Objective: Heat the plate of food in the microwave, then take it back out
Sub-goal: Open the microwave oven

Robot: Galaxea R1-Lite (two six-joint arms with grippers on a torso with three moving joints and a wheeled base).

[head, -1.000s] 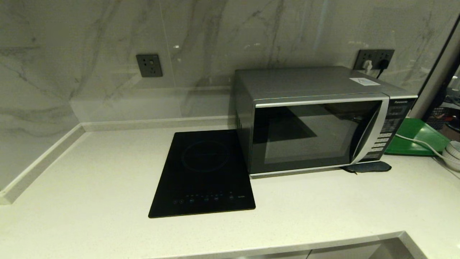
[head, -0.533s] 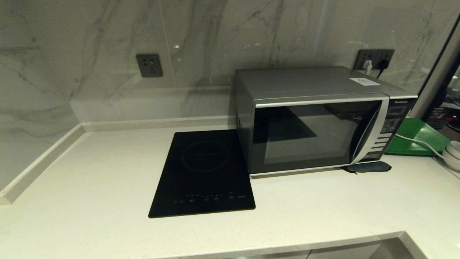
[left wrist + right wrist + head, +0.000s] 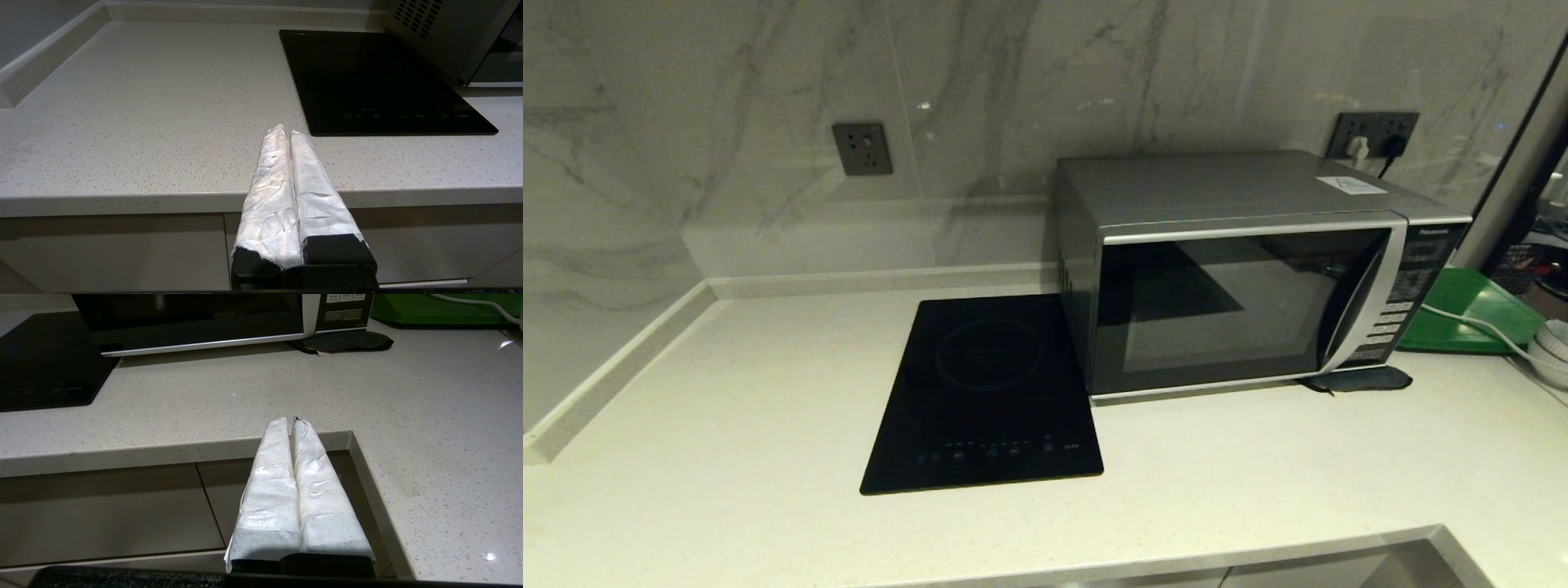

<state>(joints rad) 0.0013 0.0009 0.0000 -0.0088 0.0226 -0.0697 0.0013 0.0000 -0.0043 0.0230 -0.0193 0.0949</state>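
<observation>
Though idle, both end effectors [image 3: 284,131] [image 3: 289,421] closed, empty.

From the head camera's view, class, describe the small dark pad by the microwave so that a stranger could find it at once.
Start at the silver microwave on the pale counter. Look at its front corner below the button panel, on the side towards the green tray. The dark pad lies flat there, partly tucked under the microwave, soft-edged and much smaller than the rigid black hob on the other side.
</observation>
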